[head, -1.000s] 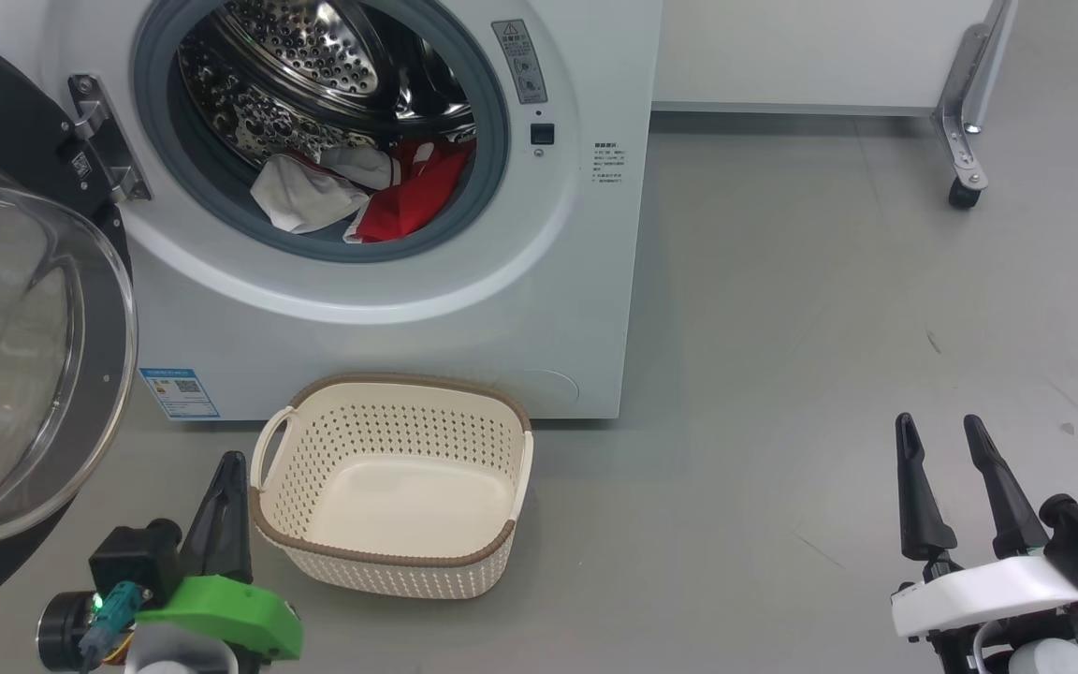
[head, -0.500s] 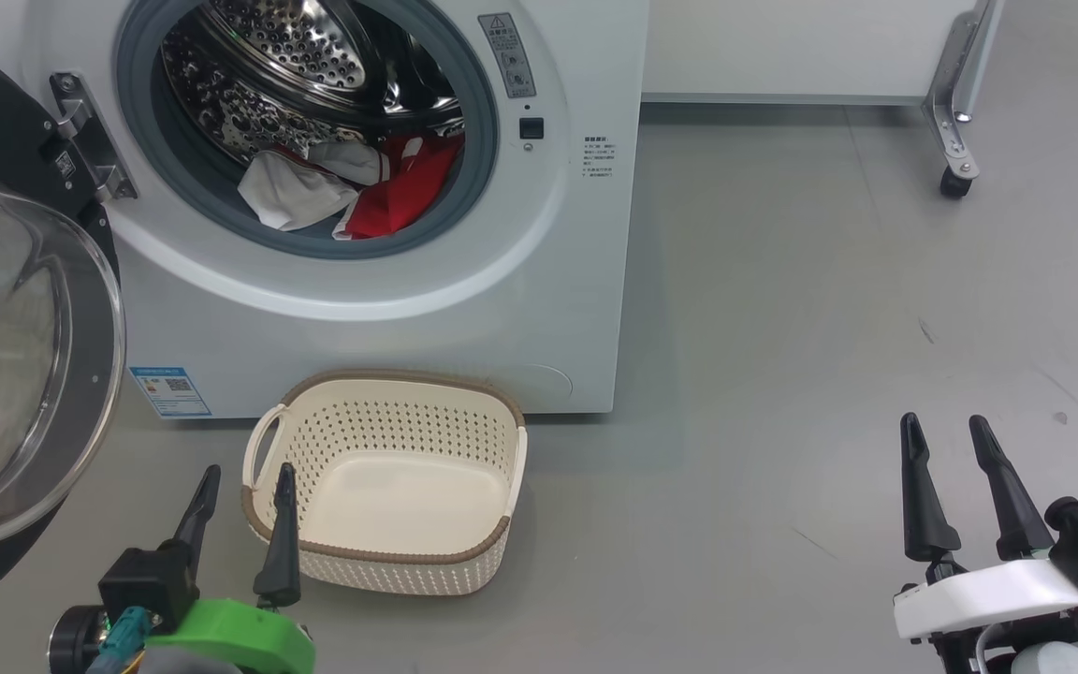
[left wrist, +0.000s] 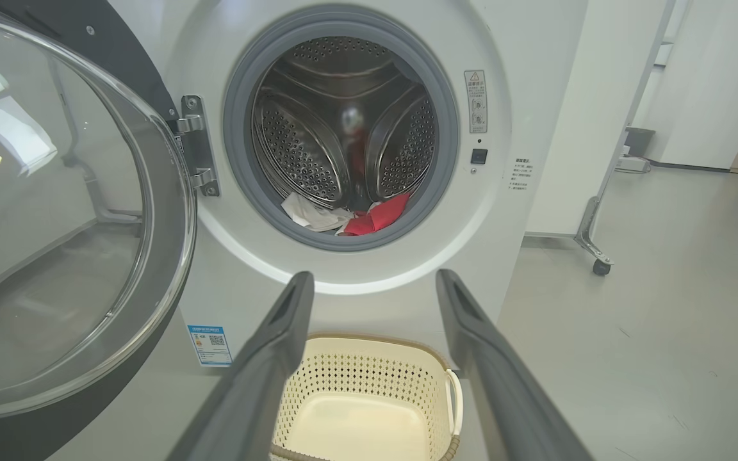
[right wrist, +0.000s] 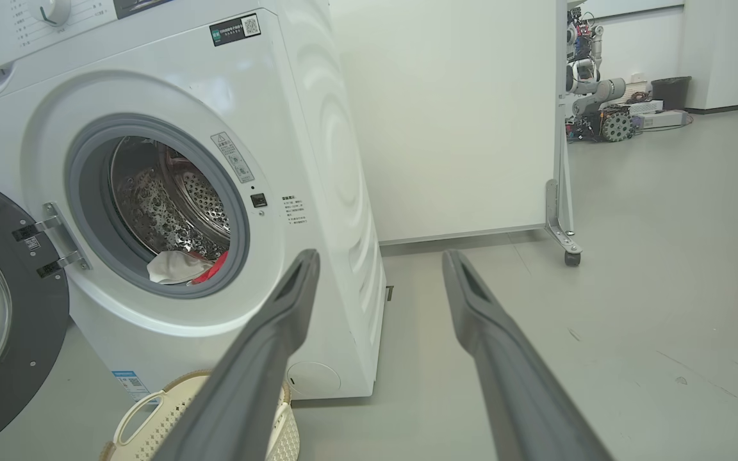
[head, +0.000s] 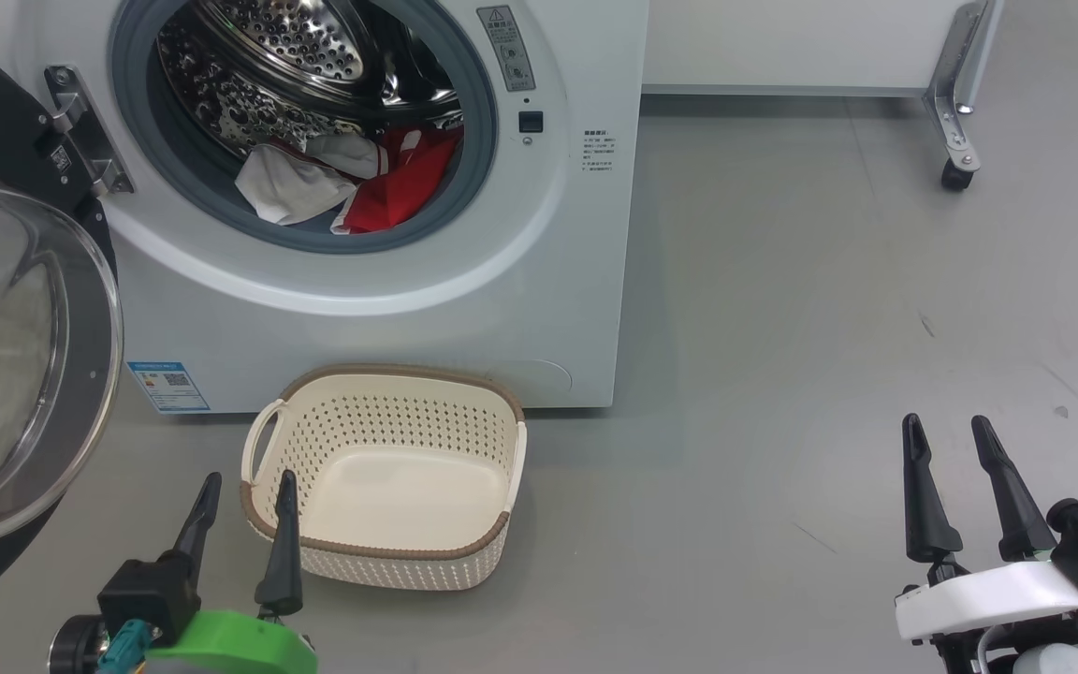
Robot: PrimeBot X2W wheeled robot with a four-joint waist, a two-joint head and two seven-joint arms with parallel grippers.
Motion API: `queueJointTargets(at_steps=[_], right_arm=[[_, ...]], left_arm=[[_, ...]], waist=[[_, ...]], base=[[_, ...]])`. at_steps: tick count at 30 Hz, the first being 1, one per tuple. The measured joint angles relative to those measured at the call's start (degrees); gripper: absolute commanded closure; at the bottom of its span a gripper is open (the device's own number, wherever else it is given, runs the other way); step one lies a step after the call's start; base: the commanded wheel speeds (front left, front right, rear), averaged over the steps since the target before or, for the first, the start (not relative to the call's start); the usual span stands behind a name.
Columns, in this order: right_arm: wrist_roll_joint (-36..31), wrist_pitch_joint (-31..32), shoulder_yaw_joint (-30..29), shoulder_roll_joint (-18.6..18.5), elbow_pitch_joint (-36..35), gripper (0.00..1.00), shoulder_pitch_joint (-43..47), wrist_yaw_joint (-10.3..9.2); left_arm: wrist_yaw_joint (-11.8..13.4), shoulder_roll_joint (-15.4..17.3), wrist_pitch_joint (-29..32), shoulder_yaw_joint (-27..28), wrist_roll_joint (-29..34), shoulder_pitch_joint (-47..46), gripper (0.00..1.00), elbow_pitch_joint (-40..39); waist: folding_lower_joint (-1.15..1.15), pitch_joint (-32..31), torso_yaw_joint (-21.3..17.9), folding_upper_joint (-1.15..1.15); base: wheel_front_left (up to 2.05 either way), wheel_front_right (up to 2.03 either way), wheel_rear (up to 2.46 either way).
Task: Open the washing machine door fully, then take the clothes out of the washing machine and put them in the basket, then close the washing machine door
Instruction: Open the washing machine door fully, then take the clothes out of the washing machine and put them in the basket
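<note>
The washing machine (head: 502, 281) stands ahead with its door (head: 15, 356) swung wide open to the left, glass bowl facing me. Red and pale clothes (head: 352, 183) lie at the front of the steel drum (left wrist: 343, 153). On the floor before the washer sits the cream basket (head: 385, 477), with nothing in it. My left gripper (head: 247, 482) is open at the basket's near left corner, holding nothing. My right gripper (head: 949, 426) is open over bare floor far to the right, also holding nothing.
A white partition panel on a wheeled metal foot (head: 955, 112) stands behind the washer to the right. Grey floor (head: 782, 328) stretches right of the washer. Another robot arm and gear (right wrist: 596, 102) sit far back in the room.
My left gripper went from shut to open. The head camera shifted slightly, so the washer and basket sit a little further left in view.
</note>
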Motion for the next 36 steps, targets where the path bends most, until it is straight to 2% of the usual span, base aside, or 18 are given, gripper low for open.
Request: queueJointTargets(at_steps=[36], right_arm=[[-0.5, 0.0, 0.0, 0.2, -0.3, 0.00, 0.0, 0.00]], left_arm=[[-0.5, -0.4, 0.0, 0.3, -0.6, 1.2, 0.00, -1.0]], waist=[[0.00, 0.3, 0.0, 0.00]], base=[[0.00, 0.00, 0.00]])
